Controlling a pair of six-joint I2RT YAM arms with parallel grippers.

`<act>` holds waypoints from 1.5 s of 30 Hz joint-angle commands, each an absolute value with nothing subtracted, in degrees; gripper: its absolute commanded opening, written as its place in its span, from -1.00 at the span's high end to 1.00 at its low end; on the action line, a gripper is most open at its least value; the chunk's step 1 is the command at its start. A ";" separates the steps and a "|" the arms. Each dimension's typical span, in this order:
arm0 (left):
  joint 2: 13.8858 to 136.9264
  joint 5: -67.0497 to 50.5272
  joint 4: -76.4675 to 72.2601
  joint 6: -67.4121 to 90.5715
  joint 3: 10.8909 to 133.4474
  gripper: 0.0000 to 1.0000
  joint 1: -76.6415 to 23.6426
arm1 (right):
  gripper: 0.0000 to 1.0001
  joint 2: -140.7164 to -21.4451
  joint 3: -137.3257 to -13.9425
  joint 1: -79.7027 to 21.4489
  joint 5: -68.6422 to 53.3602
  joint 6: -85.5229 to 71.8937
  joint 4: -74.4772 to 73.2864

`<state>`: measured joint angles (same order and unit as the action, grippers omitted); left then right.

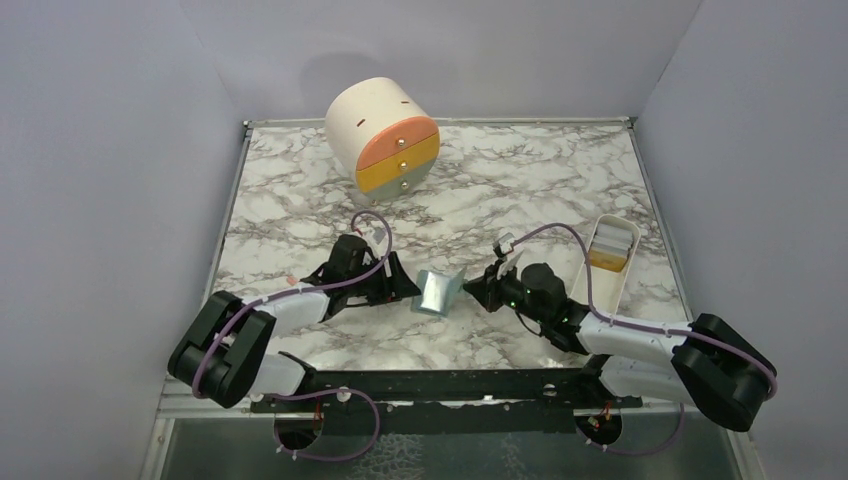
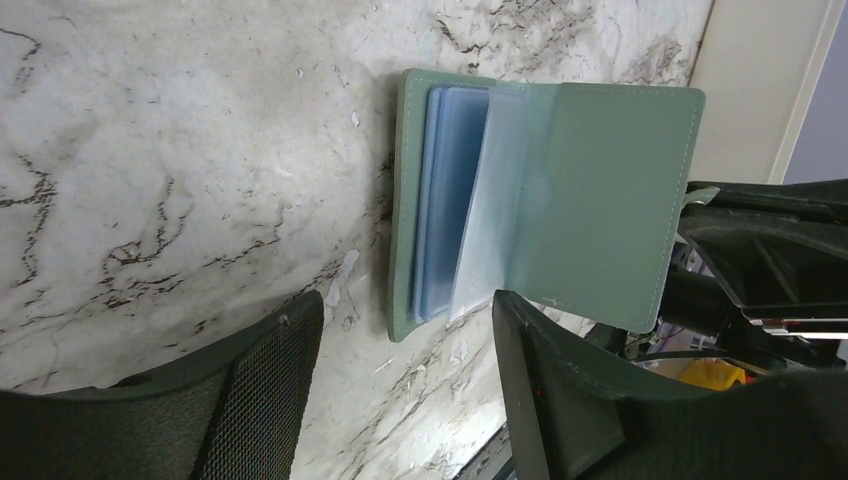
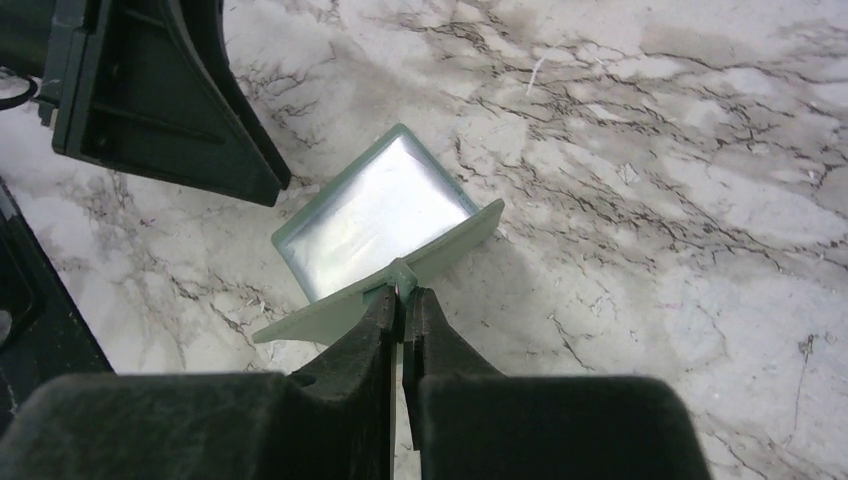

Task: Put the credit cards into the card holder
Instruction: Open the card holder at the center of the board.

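Pinching one flap, our right gripper [image 3: 402,295] holds the sage-green, clear-sleeved card holder [image 1: 438,291] gaping leftward, fold front-to-back; left gripper [image 2: 405,320] spread.

Sage-green card holder [image 1: 438,292] half open, one flap raised

table [image 1: 520,190]: marbled, white and grey | drawer tub [image 1: 372,120]: cream, round, set at the far edge, orange, yellow and grey drawers stacked on its front | tray [image 1: 598,290]: long, white, laid near the right edge
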<state>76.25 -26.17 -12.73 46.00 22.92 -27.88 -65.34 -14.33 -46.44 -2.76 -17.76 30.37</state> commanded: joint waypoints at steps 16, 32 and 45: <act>79.78 -27.88 -16.33 45.34 24.64 -0.10 -29.18 | 0.96 -67.19 -17.91 -46.67 7.53 -34.19 10.63; 59.44 -13.94 2.12 38.87 25.86 1.00 -29.23 | 0.44 -71.47 -28.74 -46.66 2.36 -37.45 -1.11; 57.85 -11.84 6.59 39.82 25.48 1.00 -29.53 | 0.17 -73.34 -37.27 -46.72 -5.86 -45.69 1.17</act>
